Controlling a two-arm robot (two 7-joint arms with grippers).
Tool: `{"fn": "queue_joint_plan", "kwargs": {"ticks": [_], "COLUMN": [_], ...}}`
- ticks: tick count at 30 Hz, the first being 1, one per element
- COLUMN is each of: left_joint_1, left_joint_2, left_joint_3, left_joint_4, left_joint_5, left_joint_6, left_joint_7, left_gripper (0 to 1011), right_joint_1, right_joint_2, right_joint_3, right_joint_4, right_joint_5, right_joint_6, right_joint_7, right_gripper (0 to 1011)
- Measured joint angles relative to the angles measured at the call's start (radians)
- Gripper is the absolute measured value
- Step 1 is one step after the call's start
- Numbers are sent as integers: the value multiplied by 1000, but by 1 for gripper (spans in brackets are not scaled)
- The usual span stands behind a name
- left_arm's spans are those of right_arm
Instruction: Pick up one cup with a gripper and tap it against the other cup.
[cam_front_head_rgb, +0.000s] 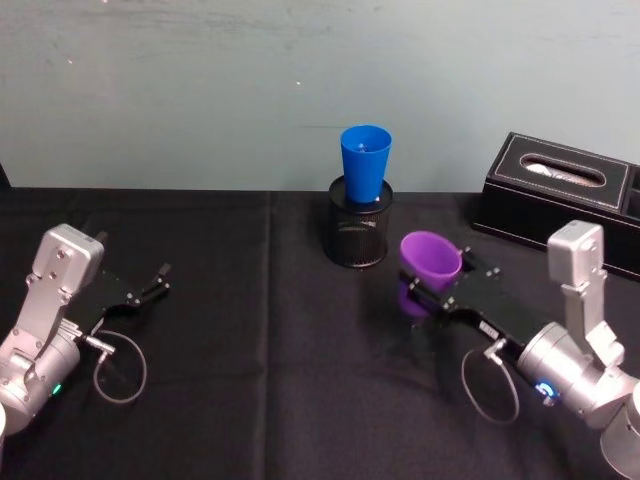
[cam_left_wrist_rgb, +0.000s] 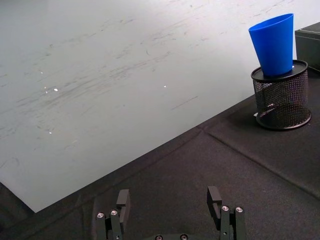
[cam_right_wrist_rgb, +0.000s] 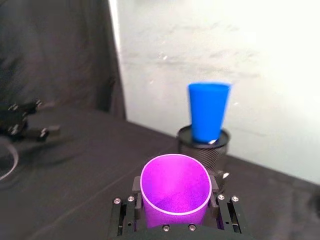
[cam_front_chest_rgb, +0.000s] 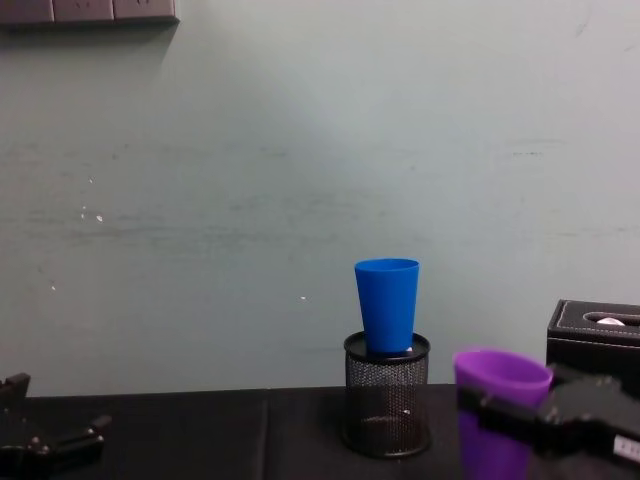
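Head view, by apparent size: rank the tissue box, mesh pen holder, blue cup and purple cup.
Largest: tissue box. Then mesh pen holder and purple cup (partly hidden by the right gripper), about alike. Smallest: blue cup.

Narrow gap between the purple cup, clamped in the right gripper, and the blue cup standing in the mesh pen holder, which blocks a low approach. Black box bounds the right; broad bare table lies to the left.
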Motion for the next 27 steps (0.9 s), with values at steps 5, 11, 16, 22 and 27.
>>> {"fn": "queue_joint_plan", "kwargs": {"ticks": [5,11,16,22,27], "left_joint_1": [0,0,0,0,0], "left_joint_2": [0,0,0,0,0], "left_joint_3": [0,0,0,0,0], "left_joint_4": [0,0,0,0,0], "left_joint_5": [0,0,0,0,0], "left_joint_6": [0,0,0,0,0], "left_joint_7": [0,0,0,0,0], "left_gripper": [1011,1011,1011,1012,1011], "right_joint_1": [-22,-37,-47,-48,-48], "right_joint_2": [-4,-9,-20,-21,-20], "right_joint_3": [32,50,59,60,60], "right_joint_4": [-56,-101,-125,-128,-127], "right_joint_5": [0,-14,-29,-31,-31], "right_joint_6": [1,17,38,39,39], "right_joint_7": [-46,-82,-109,-111,-111], "right_gripper": [733,732,732,733,733]}}
